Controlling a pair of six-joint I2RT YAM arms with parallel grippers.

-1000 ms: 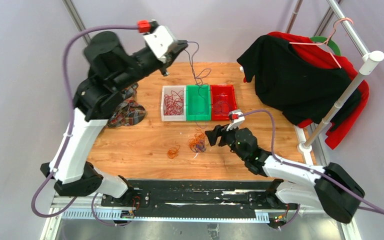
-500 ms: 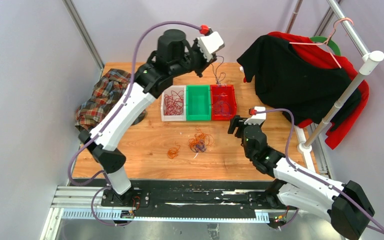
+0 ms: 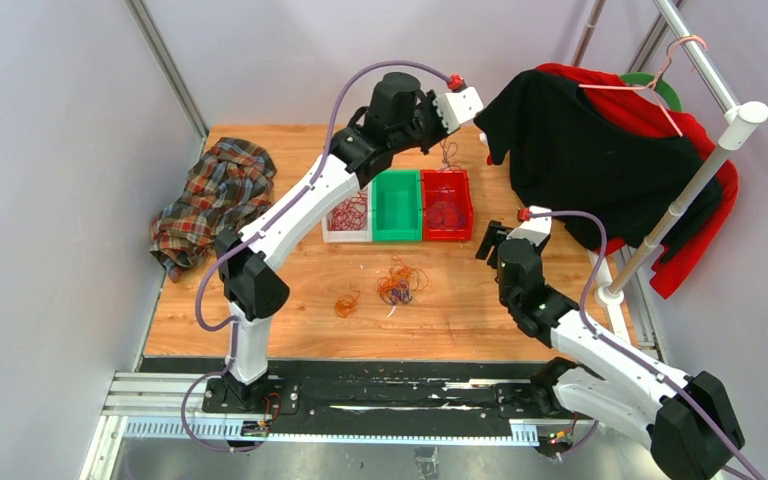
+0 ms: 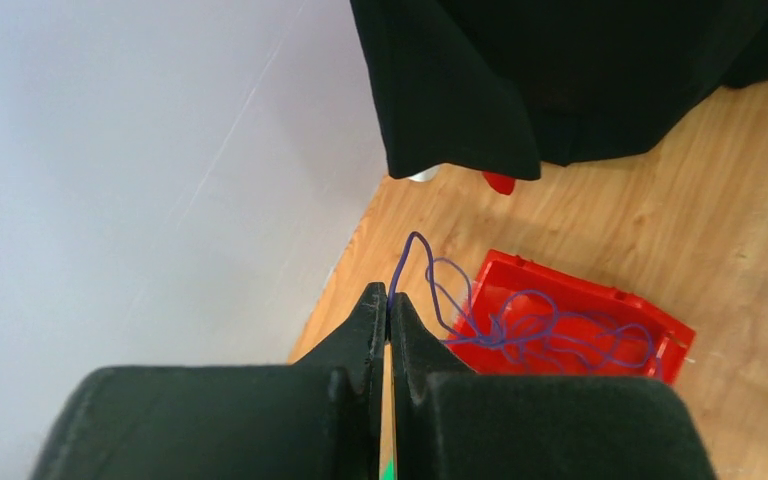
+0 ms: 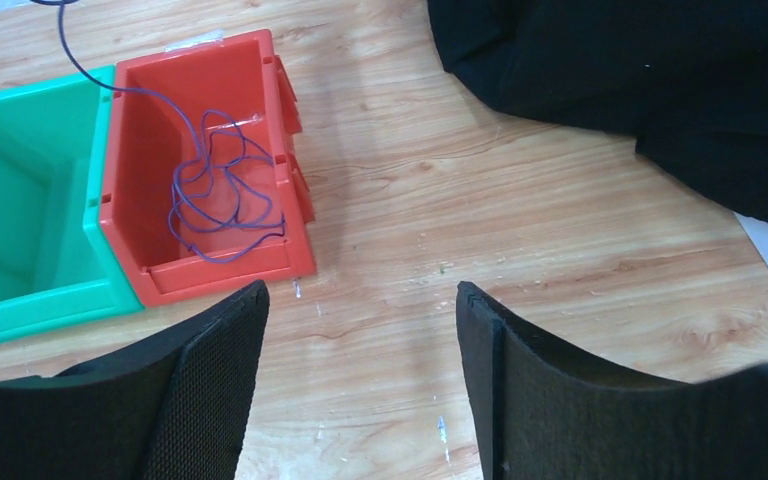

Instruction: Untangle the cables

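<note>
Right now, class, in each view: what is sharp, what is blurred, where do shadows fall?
Left wrist: the left gripper is soft so near the lens, the purple cable crisp. Right wrist: a faint shadow lies beside the red bin. Top external: even light, no glare, orange cables barely resolved.

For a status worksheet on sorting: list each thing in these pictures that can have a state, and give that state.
left gripper: shut on purple cable, raised above red bin
right gripper: open, empty
purple cable: one end pinched, rest looped in red bin
green bin: empty
white bin: holds dark red cables
orange cables: tangled on table
plaid cloth: crumpled
black garment: hanging
</note>
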